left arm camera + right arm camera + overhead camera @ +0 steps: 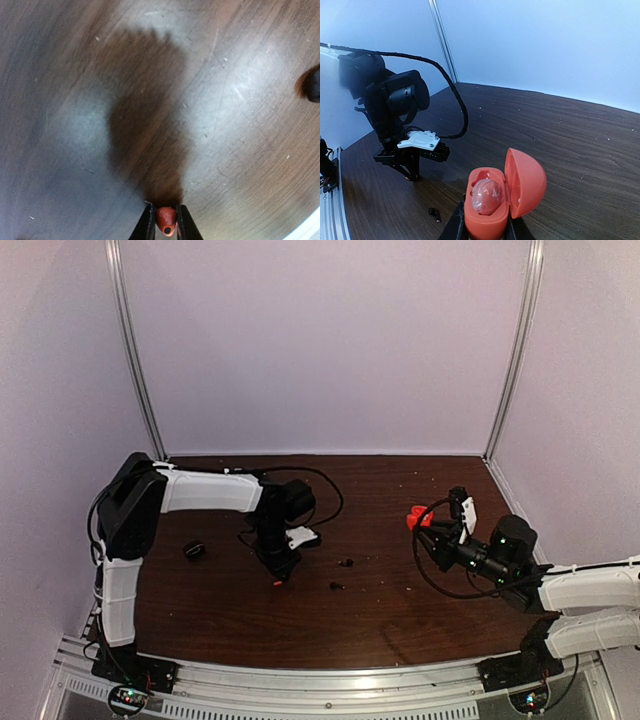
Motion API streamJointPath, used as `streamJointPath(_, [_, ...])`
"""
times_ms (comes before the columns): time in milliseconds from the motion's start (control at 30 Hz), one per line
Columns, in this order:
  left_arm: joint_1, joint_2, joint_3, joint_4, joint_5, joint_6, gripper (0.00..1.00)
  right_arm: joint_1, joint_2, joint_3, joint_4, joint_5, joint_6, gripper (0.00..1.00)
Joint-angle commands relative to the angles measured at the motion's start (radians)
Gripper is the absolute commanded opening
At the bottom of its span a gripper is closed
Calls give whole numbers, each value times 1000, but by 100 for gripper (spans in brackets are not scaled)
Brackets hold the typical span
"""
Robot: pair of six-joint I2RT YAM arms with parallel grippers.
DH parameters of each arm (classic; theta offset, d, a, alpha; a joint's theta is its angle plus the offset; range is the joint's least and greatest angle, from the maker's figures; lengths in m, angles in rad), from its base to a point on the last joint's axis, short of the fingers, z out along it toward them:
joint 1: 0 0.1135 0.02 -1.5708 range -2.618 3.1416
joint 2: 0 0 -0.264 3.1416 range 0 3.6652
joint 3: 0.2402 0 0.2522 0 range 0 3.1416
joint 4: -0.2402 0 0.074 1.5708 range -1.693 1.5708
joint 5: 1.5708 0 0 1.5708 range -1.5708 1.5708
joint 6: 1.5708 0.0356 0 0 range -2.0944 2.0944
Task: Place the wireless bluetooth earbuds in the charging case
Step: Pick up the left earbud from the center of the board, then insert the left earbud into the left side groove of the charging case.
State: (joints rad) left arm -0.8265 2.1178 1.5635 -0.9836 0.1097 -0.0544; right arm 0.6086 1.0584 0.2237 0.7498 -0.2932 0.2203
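– The buds?
– A red bud (166, 222) is pinched at its sides; black buds (347, 563) lie loose at its three o'clock.
– And the case?
– Red case (487, 210), lid open, farther at two o'clock.

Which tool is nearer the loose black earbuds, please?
Left: the left tool, pinching a red earbud, is beside the black earbuds; the right tool, holding the red case, is farther.

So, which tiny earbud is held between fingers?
The tiny red plastic earbud, pinched in the left fingers; both black plastic earbuds lie loose on the dark wooden table.
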Motion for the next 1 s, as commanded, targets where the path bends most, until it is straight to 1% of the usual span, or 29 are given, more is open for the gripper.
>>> streamJointPath(0, [0, -105, -22, 116, 11, 2, 9, -6, -17, 28, 18, -47, -18, 7])
streamJointPath(167, [15, -269, -82, 317, 58, 5, 8, -2, -8, 28, 79, -131, -33, 6])
streamJointPath(300, [14, -423, -169, 532, 106, 2, 7, 12, -8, 34, 133, -184, -61, 6])
streamJointPath(433, [7, -594, -315, 870, 216, -15, 7, 26, -9, 40, 202, -218, -91, 6])
streamJointPath(500, [-11, -670, -382, 1013, 243, -17, 7, 37, -7, 46, 233, -228, -109, 6])
streamJointPath(600, [-43, -714, -437, 1165, 250, -15, 7, 55, 5, 74, 249, -226, -138, 4])
streamJointPath(767, [-109, -722, -476, 1362, 247, -16, 7, 96, 55, 130, 267, -219, -170, 4])
streamJointPath(967, [-169, -659, -454, 1492, 230, -15, 7, 176, 104, 171, 312, -212, -205, 4])
